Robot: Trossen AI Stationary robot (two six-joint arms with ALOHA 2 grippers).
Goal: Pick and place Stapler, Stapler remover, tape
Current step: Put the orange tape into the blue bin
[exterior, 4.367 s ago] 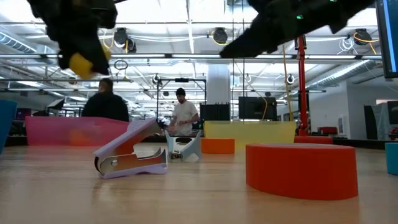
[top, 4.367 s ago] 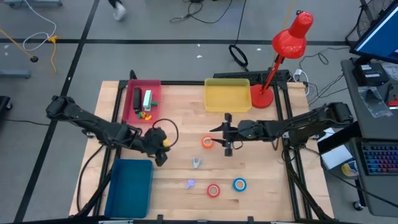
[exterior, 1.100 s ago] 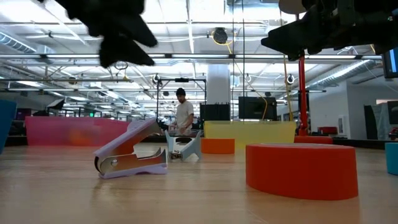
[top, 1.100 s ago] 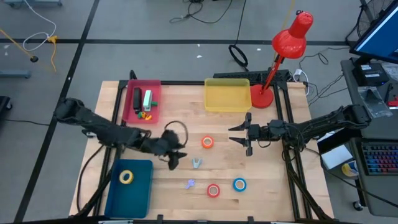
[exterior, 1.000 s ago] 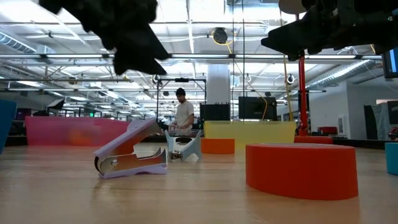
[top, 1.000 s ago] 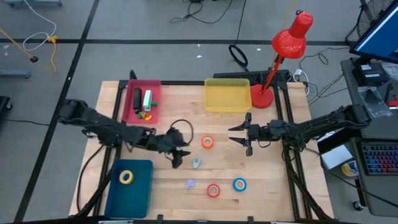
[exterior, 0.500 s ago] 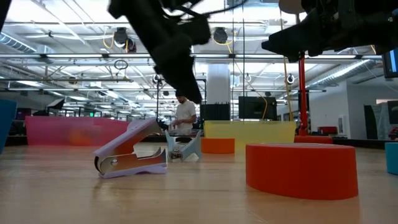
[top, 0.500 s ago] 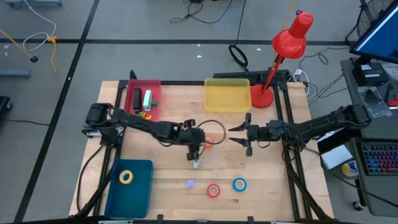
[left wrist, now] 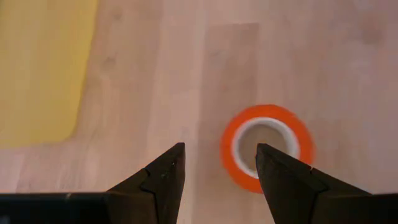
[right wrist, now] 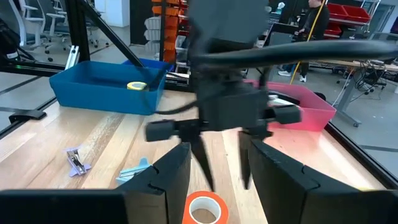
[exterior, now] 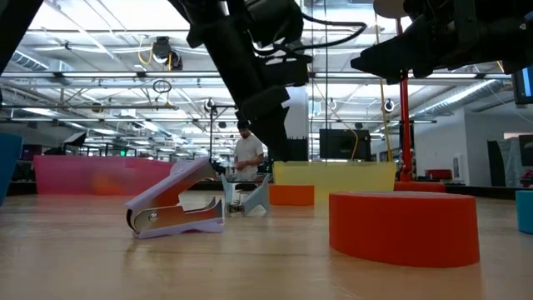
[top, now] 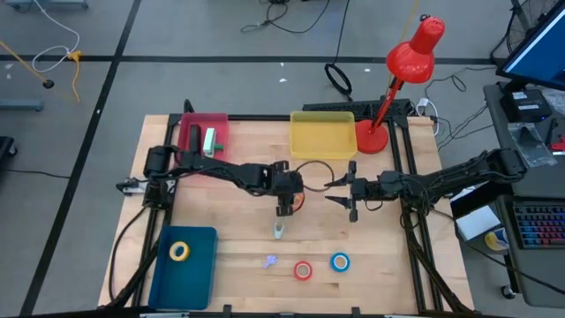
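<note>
The left claw (top: 284, 209) hangs with its fingers parted just above the orange-red tape roll (left wrist: 266, 147) at the centre of the worktop (top: 247, 243), gripping nothing; in its own wrist view the roll lies flat on the wood beside the two dark fingertips (left wrist: 169, 167). The right claw (top: 351, 188) waits a little toward three o'clock of that roll, raised off the wood, its fingers also spread and empty. Toward six o'clock of the left claw lies a pale blue staple remover (top: 279, 231), and farther the same way a lilac staple remover (top: 270, 261). The red tape roll (top: 304, 270) and the blue tape roll (top: 340, 261) sit side by side near the worktop's six o'clock edge. The yellow tape roll (top: 179, 251) lies inside the blue tray (top: 201, 274) at about eight o'clock. The pink tray (top: 221, 132) at eleven o'clock holds a stapler (top: 210, 140) and other small items I cannot make out. The yellow tray (top: 322, 135) stands at one o'clock, with a red desk lamp (top: 399, 72) just beside it.
</note>
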